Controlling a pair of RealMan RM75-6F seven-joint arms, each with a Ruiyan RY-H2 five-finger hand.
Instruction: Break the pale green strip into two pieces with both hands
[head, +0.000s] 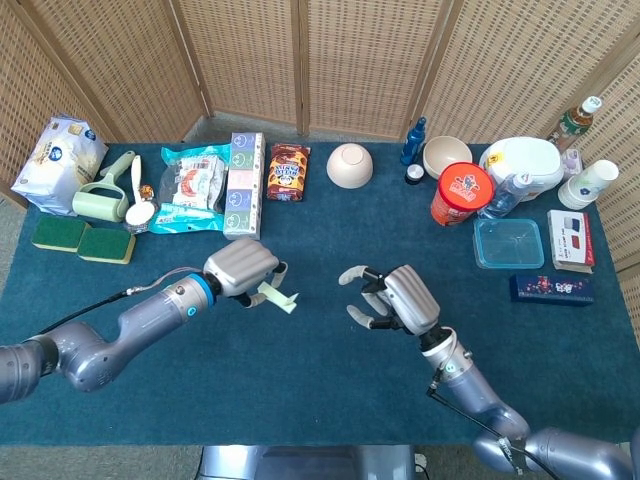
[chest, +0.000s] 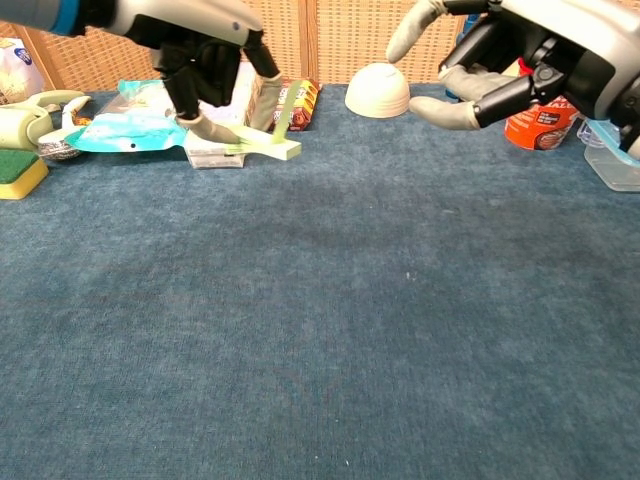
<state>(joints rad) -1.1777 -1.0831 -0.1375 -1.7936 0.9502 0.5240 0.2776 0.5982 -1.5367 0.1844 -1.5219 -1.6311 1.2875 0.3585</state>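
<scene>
My left hand (head: 243, 272) (chest: 205, 55) hovers above the blue table cloth left of centre and pinches one end of the pale green strip (head: 277, 297) (chest: 262, 150), whose free end points right. The strip is whole and roughly level in the chest view. My right hand (head: 395, 299) (chest: 500, 60) hangs open a short way to the right, fingers spread and curved toward the strip, apart from it. A gap of bare cloth lies between the strip's free end and the right fingertips (head: 351, 275).
Behind the left hand stand a tissue box (head: 243, 184), a snack bag (head: 190, 190) and a brown packet (head: 288, 171). A cream bowl (head: 349, 165), red can (head: 461, 192) and clear container (head: 508, 243) are at the back and right. Sponges (head: 82, 239) lie far left.
</scene>
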